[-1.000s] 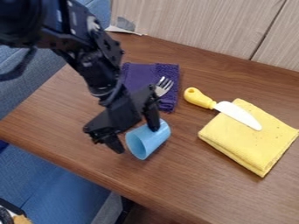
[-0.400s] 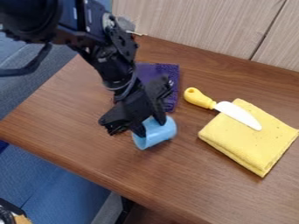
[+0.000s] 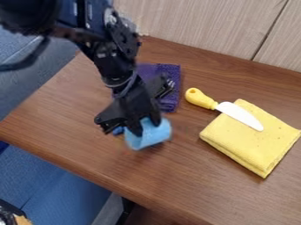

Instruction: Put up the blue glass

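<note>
Since the frame just before, the black two-finger gripper point(image 3: 146, 125) and the light-blue glass point(image 3: 152, 135) shift slightly leftward together; against the earliest frame, the fingers stand closer to each other. Such shared motion indicates a hold, the condition needed for setting the glass upright.

From left to right: blue upholstered seating point(image 3: 59, 176) borders the wooden table point(image 3: 194, 184). A small blue object point(image 3: 118, 131) appears beside the gripper; its identity cannot be determined. The claw is clamped on the glass, its fingers against the near-upper side. The glass is on its side, mouth toward the lower left and base toward the right; whether it touches the table or hangs just above it is unclear. Behind the gripper lies a folded purple cloth point(image 3: 170, 101). Farther right, a yellow-handled toy knife point(image 3: 240, 115) rests its white blade on a folded yellow cloth point(image 3: 253, 147).

Turning the glass mouth-up remains to be done; slipping during rotation is the likely risk.
</note>
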`<state>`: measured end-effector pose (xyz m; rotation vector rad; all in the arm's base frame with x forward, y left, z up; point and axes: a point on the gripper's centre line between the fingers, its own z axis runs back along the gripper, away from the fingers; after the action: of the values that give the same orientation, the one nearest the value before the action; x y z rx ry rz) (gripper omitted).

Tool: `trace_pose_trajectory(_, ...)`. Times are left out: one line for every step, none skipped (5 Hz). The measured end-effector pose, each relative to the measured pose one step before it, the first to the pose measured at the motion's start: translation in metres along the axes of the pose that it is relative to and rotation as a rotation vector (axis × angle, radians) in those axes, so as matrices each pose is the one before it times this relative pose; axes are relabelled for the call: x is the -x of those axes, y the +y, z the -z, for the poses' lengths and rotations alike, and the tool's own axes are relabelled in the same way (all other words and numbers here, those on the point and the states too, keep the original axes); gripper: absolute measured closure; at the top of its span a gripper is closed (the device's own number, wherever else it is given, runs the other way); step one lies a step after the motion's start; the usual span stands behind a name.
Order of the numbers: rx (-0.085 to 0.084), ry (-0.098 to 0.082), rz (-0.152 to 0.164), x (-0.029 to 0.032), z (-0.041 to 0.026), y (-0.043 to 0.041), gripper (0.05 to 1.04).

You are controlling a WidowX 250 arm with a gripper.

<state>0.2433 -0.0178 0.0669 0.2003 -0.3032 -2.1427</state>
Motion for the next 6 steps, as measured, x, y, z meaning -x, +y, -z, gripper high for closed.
trace_pose_trajectory(-0.0051, 0.0410, -0.0174, 0.00683, -0.02392, 0.00860, 0.940)
trace_pose_trajectory(-0.0085, 0.0577, 0.0007, 0.00533, -0.02502, 0.01655, 1.026)
trace_pose_trajectory(-0.0027, -0.0072, 0.0082, 0.00210, -0.00528, 0.01592, 1.032)
trace_pose_trajectory(0.0207, -0.0266, 0.0165, -0.00228, 0.01127, 0.00595, 1.032)
trace_pose_trajectory(0.0049, 0.0032, 0.0101, -0.00115, 0.00317, 0.00167, 1.032)
trace_pose_trajectory(0.0039, 0.0119, -0.0078, 0.00136, -0.00027, -0.00006, 1.010)
